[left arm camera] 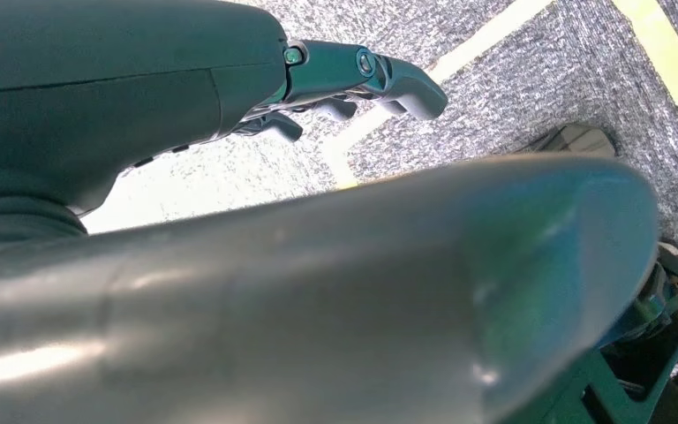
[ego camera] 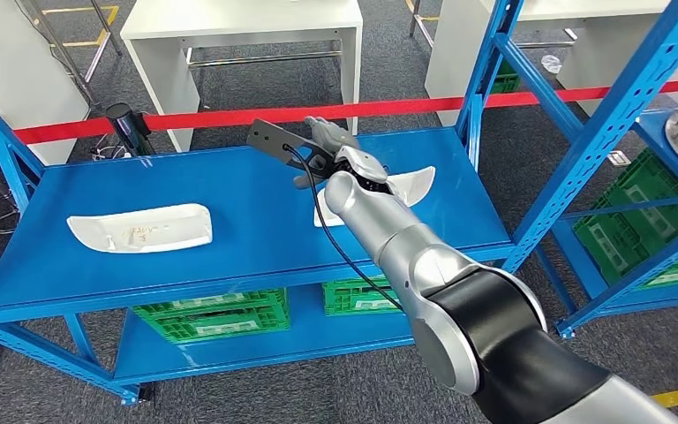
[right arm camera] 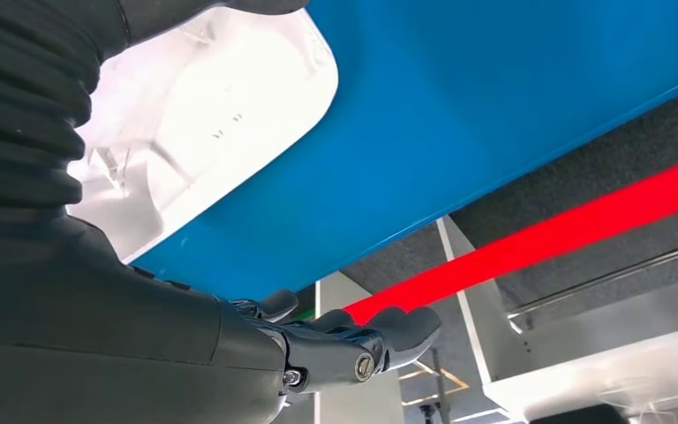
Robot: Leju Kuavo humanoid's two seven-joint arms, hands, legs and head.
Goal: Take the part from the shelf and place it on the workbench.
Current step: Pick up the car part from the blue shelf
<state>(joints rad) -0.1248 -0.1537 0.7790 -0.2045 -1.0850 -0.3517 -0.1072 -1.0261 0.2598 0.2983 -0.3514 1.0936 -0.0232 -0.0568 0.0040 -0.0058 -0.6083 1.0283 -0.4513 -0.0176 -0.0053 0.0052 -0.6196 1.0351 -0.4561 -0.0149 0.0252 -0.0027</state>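
Shelving first: blue rack [ego camera: 229, 190] in front of the robot, two white moulded parts lying on its top deck. One white part [ego camera: 141, 228] sits well to the left, untouched. The other white part [ego camera: 410, 184] lies directly under the reaching right arm, partly hidden by it. Right hand [ego camera: 328, 150] hovers beyond that part's far side, fingers apart, nothing in them; the right wrist view shows the part just beside the palm, no contact I can confirm. Left hand [left arm camera: 353, 84] hangs by the floor, fingers loosely curled, holding nothing. My read: early stage. Grasp, lift, carry and placement on the workbench all remain.
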